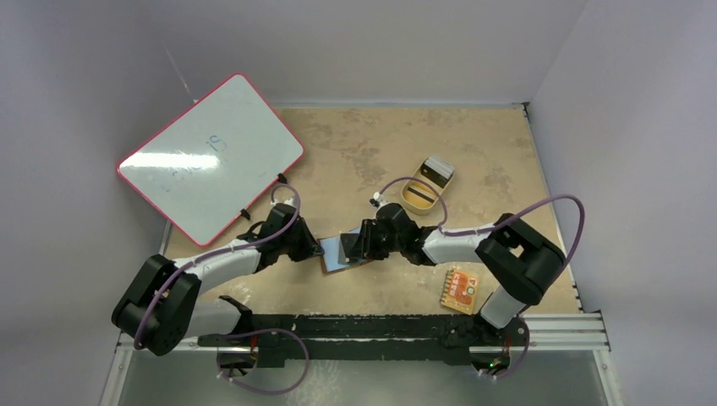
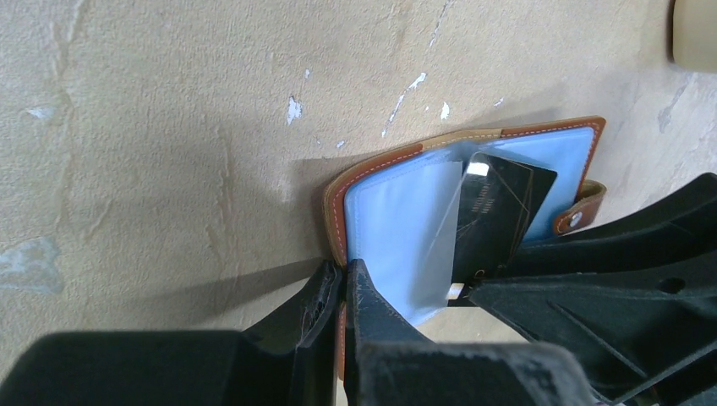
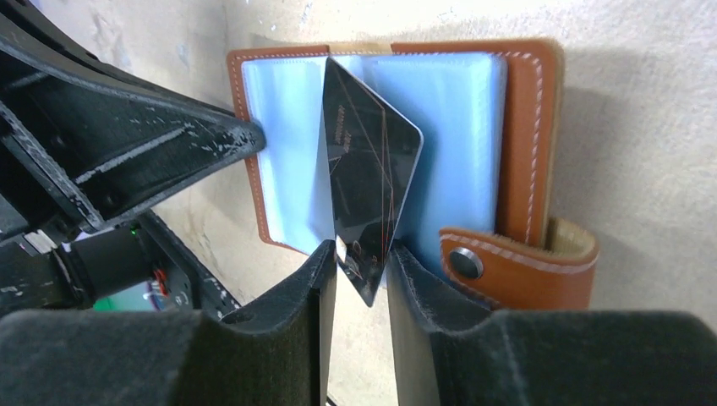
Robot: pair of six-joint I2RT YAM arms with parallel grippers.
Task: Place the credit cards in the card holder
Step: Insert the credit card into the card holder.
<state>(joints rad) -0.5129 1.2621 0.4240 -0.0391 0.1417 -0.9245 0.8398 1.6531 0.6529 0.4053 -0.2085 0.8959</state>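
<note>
The brown card holder [image 1: 331, 258] lies open on the table between the two grippers, its bluish clear pockets [image 2: 397, 220] facing up. My left gripper [image 2: 344, 283] is shut on the holder's left leather edge [image 2: 338, 211]. My right gripper [image 3: 362, 262] is part open around a black credit card [image 3: 372, 169], edge-up and tilted. The card's far end is in among the clear pockets [image 3: 457, 110]. The card also shows in the left wrist view [image 2: 499, 211]. The snap tab [image 3: 516, 266] lies just right of the right gripper's fingers. Another dark card [image 1: 437, 173] leans at the far end of the tan dish.
A tan oval dish [image 1: 417, 196] stands behind the right arm. An orange-red spiral notebook [image 1: 461, 290] lies at the front right. A red-rimmed whiteboard [image 1: 211, 156] leans at the back left. The left gripper's finger [image 3: 169, 144] is close to the left of the card.
</note>
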